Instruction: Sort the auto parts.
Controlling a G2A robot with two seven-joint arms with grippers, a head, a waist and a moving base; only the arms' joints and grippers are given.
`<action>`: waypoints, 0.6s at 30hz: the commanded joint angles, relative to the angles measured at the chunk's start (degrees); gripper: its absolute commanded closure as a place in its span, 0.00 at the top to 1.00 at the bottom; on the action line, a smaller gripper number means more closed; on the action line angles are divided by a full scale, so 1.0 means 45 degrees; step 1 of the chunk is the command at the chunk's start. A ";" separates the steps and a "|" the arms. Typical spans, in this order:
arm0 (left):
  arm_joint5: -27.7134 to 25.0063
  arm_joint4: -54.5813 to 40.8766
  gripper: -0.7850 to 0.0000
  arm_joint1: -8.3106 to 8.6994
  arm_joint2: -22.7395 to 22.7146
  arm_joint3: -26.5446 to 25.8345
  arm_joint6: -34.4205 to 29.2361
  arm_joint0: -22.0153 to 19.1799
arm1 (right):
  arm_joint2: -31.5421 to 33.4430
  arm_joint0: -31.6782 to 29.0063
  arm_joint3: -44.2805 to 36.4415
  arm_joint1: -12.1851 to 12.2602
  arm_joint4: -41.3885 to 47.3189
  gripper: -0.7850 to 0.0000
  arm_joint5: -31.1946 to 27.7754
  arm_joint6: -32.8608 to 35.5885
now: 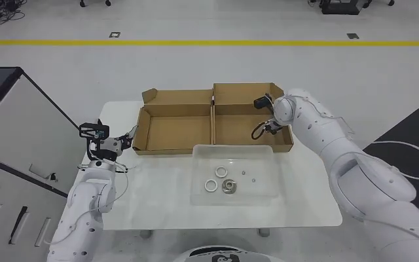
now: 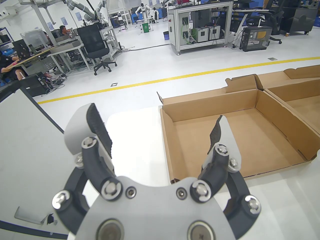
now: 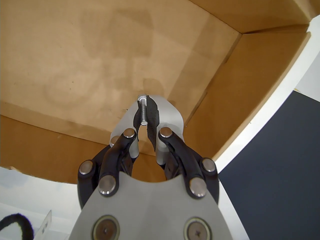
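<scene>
Right wrist view shows the right hand (image 3: 145, 102) clenched on a small threaded bolt (image 3: 143, 113), held along its shank between the pads, with the floor of the right cardboard box (image 3: 75, 38) below it. I judge the bolt to be stiff and light. Its thread helps the grip, but it is thin and may tilt. The left hand (image 2: 156, 116) is released, and the left cardboard box (image 2: 225, 136) is just ahead of it.

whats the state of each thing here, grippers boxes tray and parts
left gripper: open, empty
right gripper: shut on silver threaded bolt
left brown cardboard box: open, empty
right brown cardboard box: open
clear plastic tray: uncovered, holding two white rings
</scene>
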 commanded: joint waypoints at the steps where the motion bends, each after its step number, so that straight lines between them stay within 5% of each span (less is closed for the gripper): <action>1: 0.0000 0.0000 1.00 0.0000 0.0000 0.0000 0.0000 0.0000 | 0.0013 0.0000 0.0136 -0.0073 0.0053 0.00 -0.0036 0.0017; 5: 0.0000 0.0000 1.00 0.0000 0.0000 0.0000 0.0000 0.0000 | 0.0015 0.0015 0.0410 -0.0221 0.0007 0.00 -0.0102 -0.0053; 9: 0.0000 0.0000 1.00 0.0000 0.0000 0.0000 0.0000 0.0000 | 0.0047 0.0027 0.0643 -0.0348 0.0012 0.33 -0.0175 -0.0047; 18: 0.0000 0.0000 1.00 0.0000 0.0000 0.0000 0.0000 0.0000 | 0.0300 0.0172 0.0925 -0.0502 0.0111 0.65 -0.0473 -0.0239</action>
